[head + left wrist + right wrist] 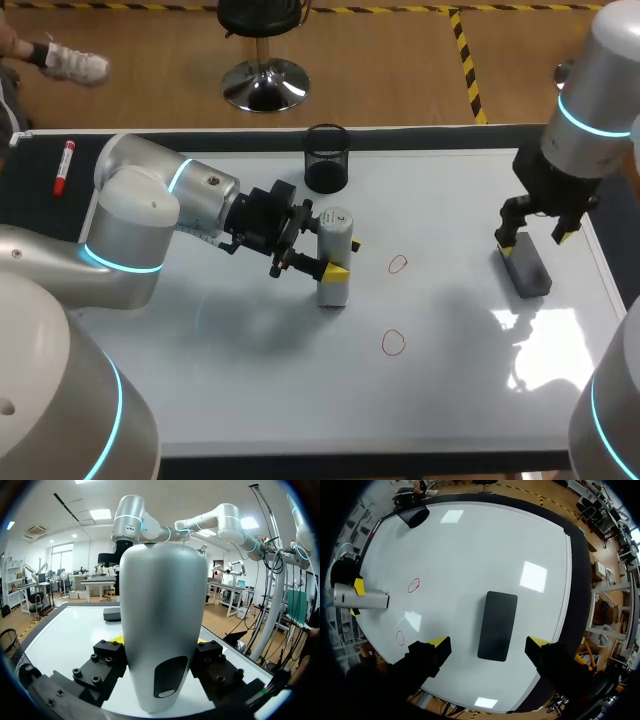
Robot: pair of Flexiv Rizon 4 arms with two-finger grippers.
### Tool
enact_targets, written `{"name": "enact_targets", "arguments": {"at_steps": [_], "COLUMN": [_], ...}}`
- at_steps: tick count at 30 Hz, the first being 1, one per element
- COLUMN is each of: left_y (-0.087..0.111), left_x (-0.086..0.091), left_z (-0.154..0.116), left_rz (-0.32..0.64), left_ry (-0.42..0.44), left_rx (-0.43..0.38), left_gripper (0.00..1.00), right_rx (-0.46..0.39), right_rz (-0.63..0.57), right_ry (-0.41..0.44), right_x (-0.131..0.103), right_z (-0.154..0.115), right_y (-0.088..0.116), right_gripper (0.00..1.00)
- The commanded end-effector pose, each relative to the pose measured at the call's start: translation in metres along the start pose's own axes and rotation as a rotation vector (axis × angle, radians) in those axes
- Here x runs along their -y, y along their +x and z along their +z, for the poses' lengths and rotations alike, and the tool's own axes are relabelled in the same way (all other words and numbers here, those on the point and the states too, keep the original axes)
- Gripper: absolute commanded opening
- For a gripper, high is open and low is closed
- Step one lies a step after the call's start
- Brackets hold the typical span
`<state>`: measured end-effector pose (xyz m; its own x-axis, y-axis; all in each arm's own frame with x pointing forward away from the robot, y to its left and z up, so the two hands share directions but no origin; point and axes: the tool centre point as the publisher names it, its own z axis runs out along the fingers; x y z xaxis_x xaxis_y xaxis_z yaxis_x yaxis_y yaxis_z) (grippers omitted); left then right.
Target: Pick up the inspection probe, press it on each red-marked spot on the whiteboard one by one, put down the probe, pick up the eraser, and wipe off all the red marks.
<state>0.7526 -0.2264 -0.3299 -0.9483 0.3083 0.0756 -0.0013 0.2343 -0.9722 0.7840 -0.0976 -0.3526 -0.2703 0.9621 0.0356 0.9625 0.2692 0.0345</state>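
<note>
Inspection probe (334,262) is held upright on whiteboard (450,400), clamped between left gripper (340,258) fingers, near red marks (398,264) for pressing. Right gripper (535,240) fingers are spread open above eraser (527,268), presumably staged for wiping.

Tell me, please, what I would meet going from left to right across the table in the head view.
red-capped marker → inspection probe → far red mark and near red mark, level with each other across → eraser
</note>
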Motion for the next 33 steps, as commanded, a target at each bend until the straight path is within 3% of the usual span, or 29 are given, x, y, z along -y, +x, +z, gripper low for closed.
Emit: {"name": "enact_targets", "arguments": {"at_steps": [1,11,33], "left_y": [0.002,0.002,0.002], "left_x": [-0.009,-0.009,-0.009], "left_z": [0.002,0.002,0.002], "left_rz": [-0.001,-0.001,-0.001], "left_ry": [0.002,0.002,0.002], "left_rx": [0.0,0.0,0.0], "left_gripper": [0.0,0.0,0.0], "right_rx": [-0.009,-0.001,-0.011], "right_rz": [-0.007,-0.036,-0.023], "right_ry": [-0.006,0.013,0.043], "right_x": [0.004,0.011,0.006], "right_z": [0.006,0.025,0.054], "right_y": [-0.001,0.005,-0.004], "right_gripper": [1.0,1.0,1.0]}}
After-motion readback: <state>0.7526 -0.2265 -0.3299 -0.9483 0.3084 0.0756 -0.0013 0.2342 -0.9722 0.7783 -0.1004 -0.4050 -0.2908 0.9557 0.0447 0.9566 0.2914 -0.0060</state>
